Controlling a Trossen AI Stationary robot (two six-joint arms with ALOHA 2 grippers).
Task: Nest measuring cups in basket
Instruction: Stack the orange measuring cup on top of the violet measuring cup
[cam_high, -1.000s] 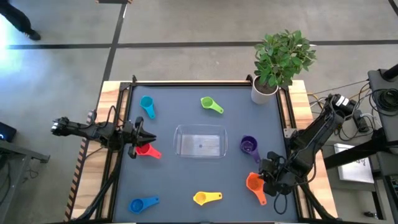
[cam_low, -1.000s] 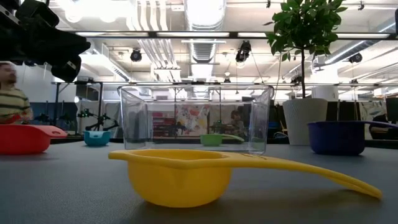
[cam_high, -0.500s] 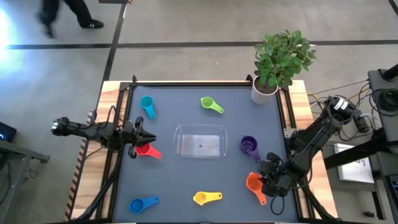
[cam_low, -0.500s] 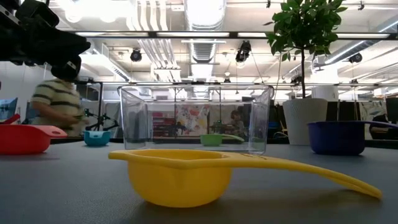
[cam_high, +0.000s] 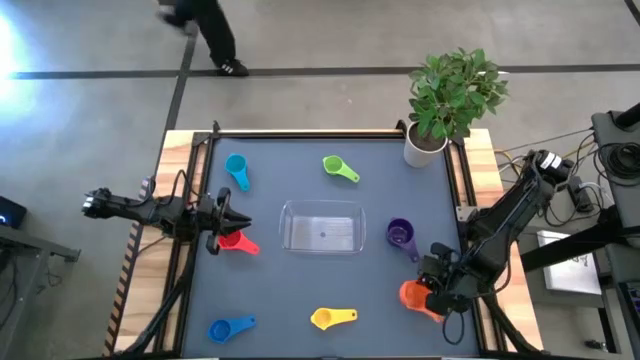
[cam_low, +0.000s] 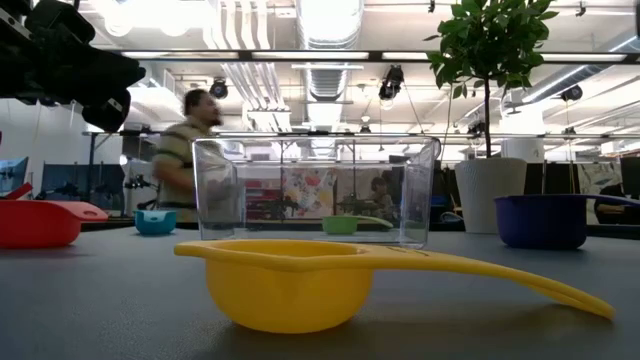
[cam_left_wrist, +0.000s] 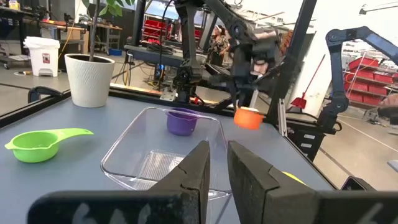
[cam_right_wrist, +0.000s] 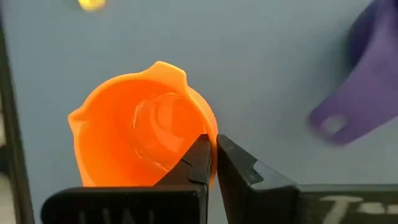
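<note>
1. The right gripper (cam_high: 432, 294) is grasping the orange cup (cam_high: 414, 296) by its rim, fingers clenched on it, at the near right of the table (cam_high: 300, 210), lifted above it.
2. The left gripper (cam_high: 236, 224) is waiting at the left side above the red cup (cam_high: 234, 241), fingers pressed together.
3. The basket (cam_high: 321, 227) is sitting empty in the middle, the purple cup (cam_high: 400, 235) just right of it.

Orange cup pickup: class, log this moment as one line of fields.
right gripper: shut on orange measuring cup, lifted | left gripper: by red measuring cup | basket: empty
</note>
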